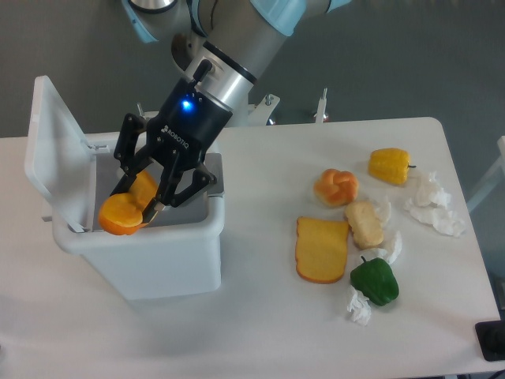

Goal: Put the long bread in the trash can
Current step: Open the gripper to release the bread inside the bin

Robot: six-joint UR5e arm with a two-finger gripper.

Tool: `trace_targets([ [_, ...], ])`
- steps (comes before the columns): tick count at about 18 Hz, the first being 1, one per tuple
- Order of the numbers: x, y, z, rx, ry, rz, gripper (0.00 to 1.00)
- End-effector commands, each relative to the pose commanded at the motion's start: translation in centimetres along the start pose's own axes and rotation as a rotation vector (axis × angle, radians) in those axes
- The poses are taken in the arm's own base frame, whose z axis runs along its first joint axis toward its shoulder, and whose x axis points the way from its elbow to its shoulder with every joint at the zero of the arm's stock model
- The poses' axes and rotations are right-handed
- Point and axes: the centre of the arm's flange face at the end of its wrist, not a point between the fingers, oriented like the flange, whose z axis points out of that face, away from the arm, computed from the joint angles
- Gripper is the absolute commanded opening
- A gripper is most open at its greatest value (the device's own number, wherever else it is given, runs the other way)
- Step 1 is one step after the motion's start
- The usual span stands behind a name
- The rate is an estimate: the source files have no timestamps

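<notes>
The long bread (125,209), a glossy orange-golden loaf, is held in my gripper (136,199), which is shut on it. The loaf points down and toward the camera, its rounded end over the front left rim of the trash can (170,260). The trash can is a white rectangular bin on the left of the table. Its lid (54,150) stands open, hinged up on the left side. The gripper's fingers (163,199) hang just above the bin's opening. The far end of the loaf is hidden behind the fingers.
On the right of the table lie a flat toast slice (322,249), a round knotted bun (336,187), a pale bread piece (364,223), a yellow pepper (390,165), a green pepper (374,280) and crumpled white paper (431,201).
</notes>
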Motion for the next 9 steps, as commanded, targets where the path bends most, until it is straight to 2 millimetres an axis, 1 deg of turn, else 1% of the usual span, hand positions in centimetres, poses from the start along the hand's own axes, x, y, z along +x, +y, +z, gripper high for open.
trace_targets([
  [3, -0.06, 0.08, -0.03, 0.000, -0.001, -0.001, 0.71],
  [4, -0.06, 0.08, -0.03, 0.000, -0.001, -0.001, 0.75],
  [5, -0.25, 0.17, -0.20, 0.001, -0.005, -0.002, 0.81],
  [9, -0.58, 0.33, -0.48, 0.001, -0.011, -0.009, 0.84],
])
